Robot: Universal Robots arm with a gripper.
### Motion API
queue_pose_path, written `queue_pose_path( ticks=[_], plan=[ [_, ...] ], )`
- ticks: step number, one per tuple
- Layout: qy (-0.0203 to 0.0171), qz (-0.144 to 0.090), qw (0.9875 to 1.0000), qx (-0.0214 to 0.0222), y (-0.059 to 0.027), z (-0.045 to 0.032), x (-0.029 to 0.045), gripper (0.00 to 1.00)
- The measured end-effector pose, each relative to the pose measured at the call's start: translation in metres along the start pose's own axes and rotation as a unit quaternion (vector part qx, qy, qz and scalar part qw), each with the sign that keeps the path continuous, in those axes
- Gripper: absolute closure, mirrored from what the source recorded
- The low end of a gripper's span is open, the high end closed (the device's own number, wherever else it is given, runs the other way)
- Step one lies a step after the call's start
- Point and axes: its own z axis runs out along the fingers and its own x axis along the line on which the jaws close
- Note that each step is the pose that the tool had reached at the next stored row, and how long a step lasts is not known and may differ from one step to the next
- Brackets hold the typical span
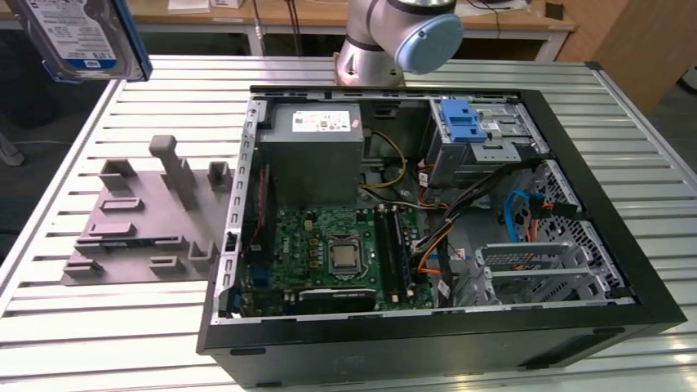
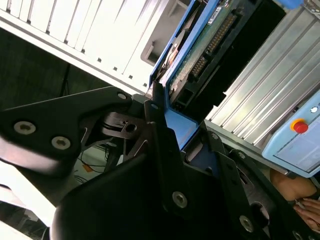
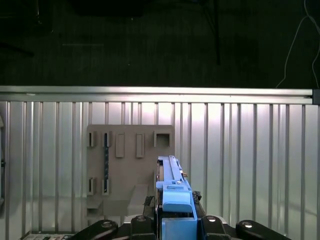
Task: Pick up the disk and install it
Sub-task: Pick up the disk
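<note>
The gripper point(image 3: 175, 224) is clamped on the disk point(image 3: 172, 192). In both wrist views its 2 black fingers point(image 2: 162, 150) press on either side of the blue plastic bracket point(image 2: 182, 127) that frames the drive. The drive body and its green circuit board point(image 2: 200, 47) run out past the fingertips.

In the first wrist view, the grey fixture plate point(image 3: 130, 150) with a thin dark module in one pair of its slots lies beyond the fingertips, well apart from them. It rests on the slatted aluminium table point(image 3: 250, 150), and the disk touches neither. In the exterior view the disk point(image 1: 87, 37) hangs high with its labelled face showing, well clear of the open computer case point(image 1: 436, 351).

So the picking-up half looks done: the drive is off any support and carried only by the fingers. The installing half has not started. The metal drive cage point(image 1: 495, 135) inside the case, with its blue latch point(image 1: 466, 122), sits far from the fingers, and no part of the disk is over the case.
</note>
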Motion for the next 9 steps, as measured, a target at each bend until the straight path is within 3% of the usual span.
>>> queue_pose_path(
  ticks=[9],
  plan=[
    [0.0000,0.000,1.0000,-0.0016,-0.0227,0.0001,-0.0001,0.64]
  ],
)
